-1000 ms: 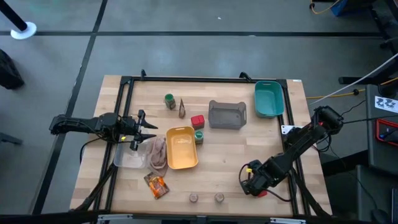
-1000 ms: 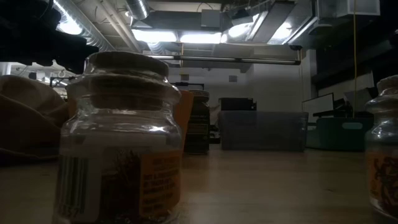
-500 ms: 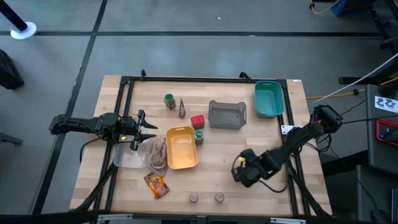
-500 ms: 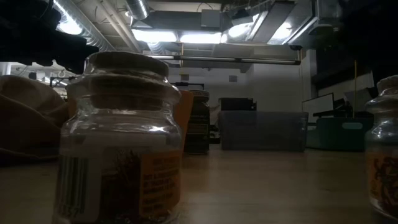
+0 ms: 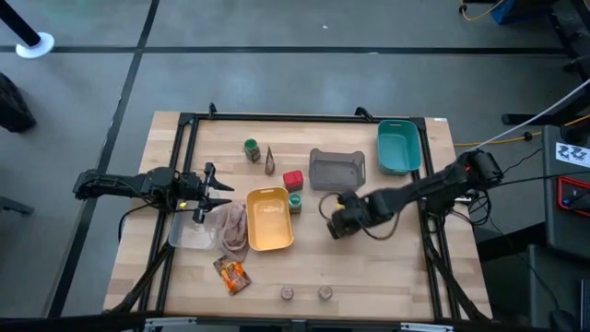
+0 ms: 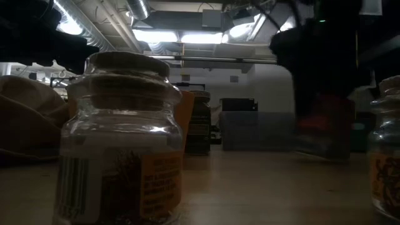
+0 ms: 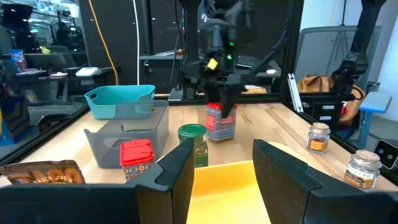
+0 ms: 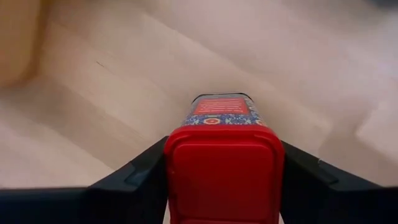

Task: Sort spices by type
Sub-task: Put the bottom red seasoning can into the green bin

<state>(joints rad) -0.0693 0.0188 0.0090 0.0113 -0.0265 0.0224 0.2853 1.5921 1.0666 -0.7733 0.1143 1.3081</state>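
My right gripper (image 5: pixel 339 219) is over the table's middle, shut on a red block (image 8: pixel 224 155), a red-lidded tin with a blue patterned body (image 7: pixel 221 122). The second red block (image 5: pixel 293 179) stands by the grey tray (image 5: pixel 336 171). One green-lidded jar (image 5: pixel 251 148) stands beside the dark sachet (image 5: pixel 269 160), the other (image 5: pixel 295 201) against the yellow tray (image 5: pixel 269 221). Two small round jars (image 5: pixel 288 293) (image 5: pixel 324 293) and the orange-brown sachet (image 5: pixel 231 273) lie near the near edge. My left gripper (image 5: pixel 217 198) hovers open at the left. My right gripper pinches the red block between its two fingers (image 8: pixel 140 171), one on each side of the red lid end (image 8: pixel 224 186). The fingers come from above, pointing down. The block hangs below them, upright and lifted clear of the table (image 7: pixel 221 134).
A teal tray (image 5: pixel 398 146) sits at the far right. A beige cloth (image 5: pixel 235 226) and a clear tray (image 5: pixel 189 235) lie below my left gripper. Bare wood shows between the yellow tray and the right edge.
My right arm has swung from the table's near right corner toward the far edge and the left, carrying the red block to the middle of the table. The left arm has kept still.
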